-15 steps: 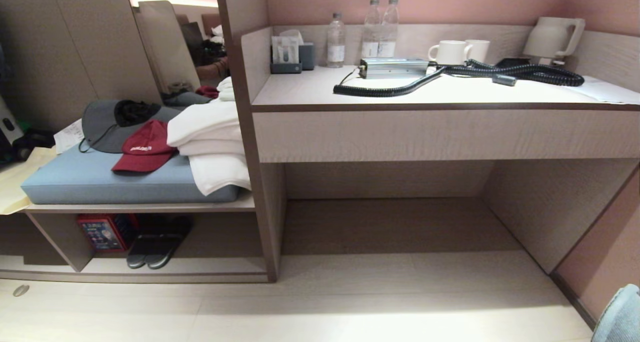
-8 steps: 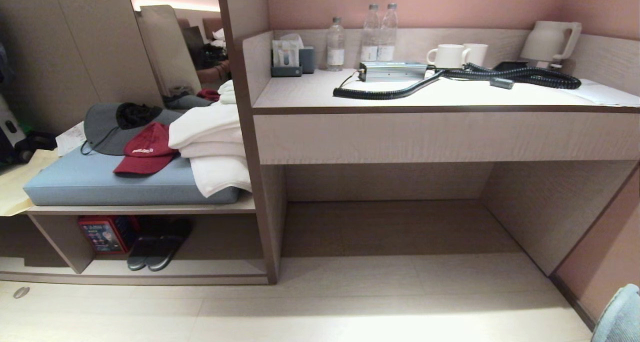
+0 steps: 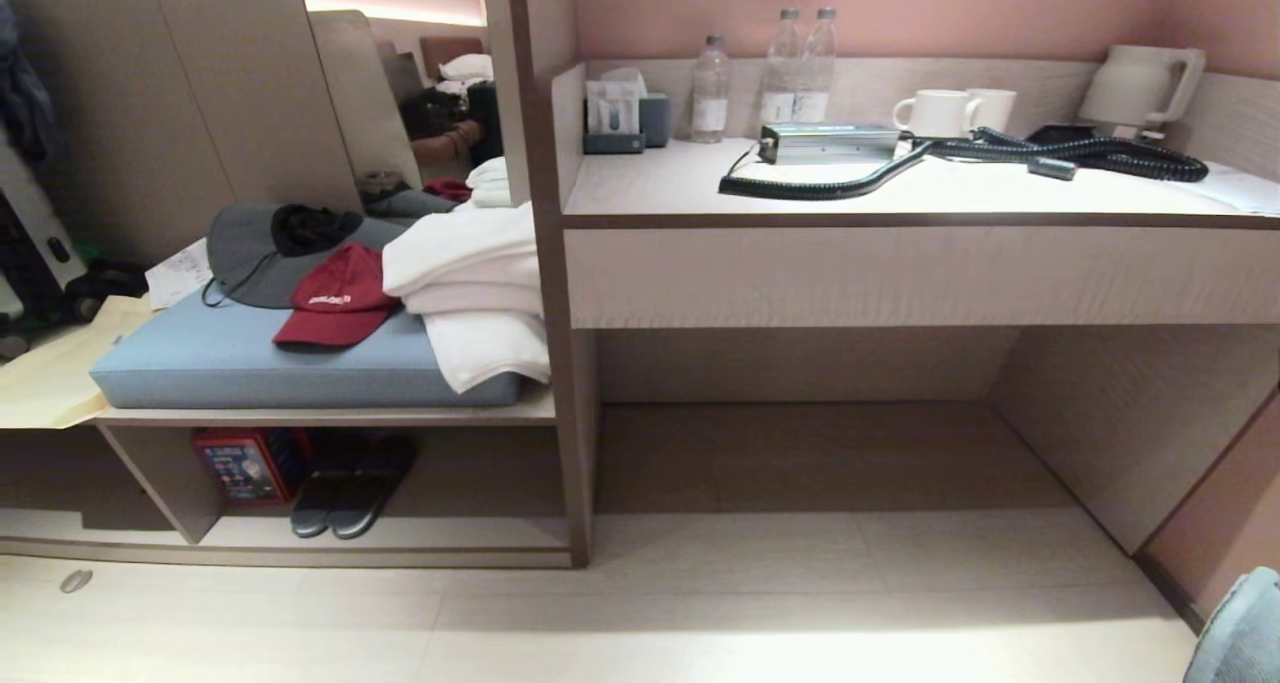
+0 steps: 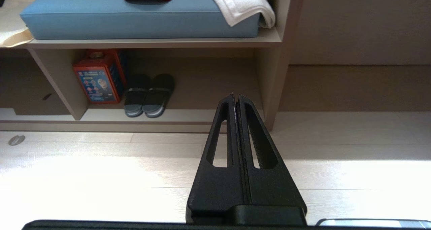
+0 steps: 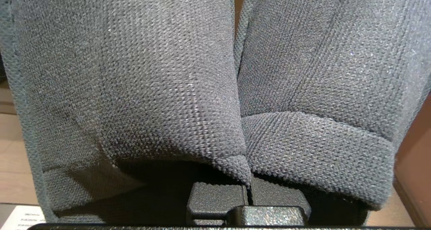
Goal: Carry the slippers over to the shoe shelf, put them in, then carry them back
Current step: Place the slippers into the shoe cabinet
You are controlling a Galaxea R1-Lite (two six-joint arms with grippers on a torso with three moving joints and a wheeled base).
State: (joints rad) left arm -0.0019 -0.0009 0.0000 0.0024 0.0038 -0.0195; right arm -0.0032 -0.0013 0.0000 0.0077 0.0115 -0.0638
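Slate-grey fabric slippers (image 5: 175, 88) fill the right wrist view, their two bands pressed side by side. My right gripper (image 5: 248, 189) is shut on the fabric where the bands meet, and its fingertips are buried in the cloth. A blue-grey edge of the slippers (image 3: 1242, 631) shows at the lower right corner of the head view. The shoe shelf (image 3: 420, 535) is the low beige cubby under the bench at the left, also seen as shoe shelf (image 4: 202, 115). My left gripper (image 4: 235, 96) is shut and empty, held above the floor and pointing at the cubby's right upright.
A dark pair with pale-striped soles (image 3: 350, 488) and a red box (image 3: 245, 463) sit in the cubby's left part. Above are a blue cushion (image 3: 250, 358), caps and white towels (image 3: 470, 283). The desk (image 3: 900, 263) carries bottles, mugs, a kettle and a black cable.
The whole head picture has slid to the right, so the camera has swung left. The slipper edge at the lower right corner stays put.
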